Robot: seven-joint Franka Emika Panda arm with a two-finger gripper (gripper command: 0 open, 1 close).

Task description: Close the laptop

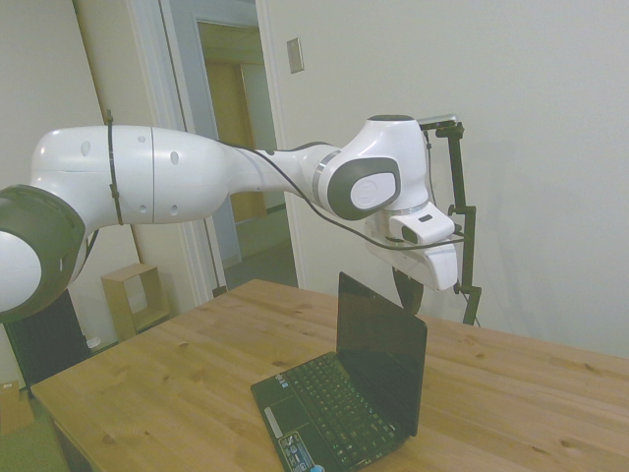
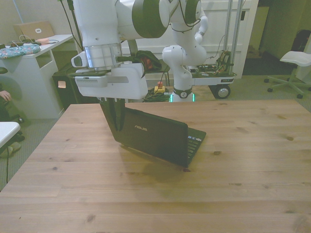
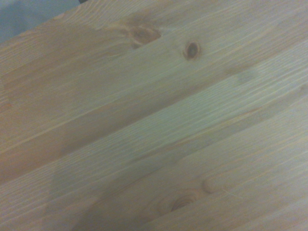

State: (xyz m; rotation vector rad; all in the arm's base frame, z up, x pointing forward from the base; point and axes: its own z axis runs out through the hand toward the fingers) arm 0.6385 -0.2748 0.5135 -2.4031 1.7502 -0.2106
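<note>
Gripper (image 2: 113, 118) closed, hanging behind the open laptop (image 2: 155, 137) lid – table (image 2: 243, 184) below

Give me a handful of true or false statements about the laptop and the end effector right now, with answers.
1. The laptop is open. True.
2. The end effector is at the lid's top edge, behind the screen. True.
3. The laptop lies flat shut on the table. False: its lid stands nearly upright.
4. The end effector's fingers are spread wide. False: they are together.
5. The wrist view shows the keyboard. False: only bare wood.
</note>
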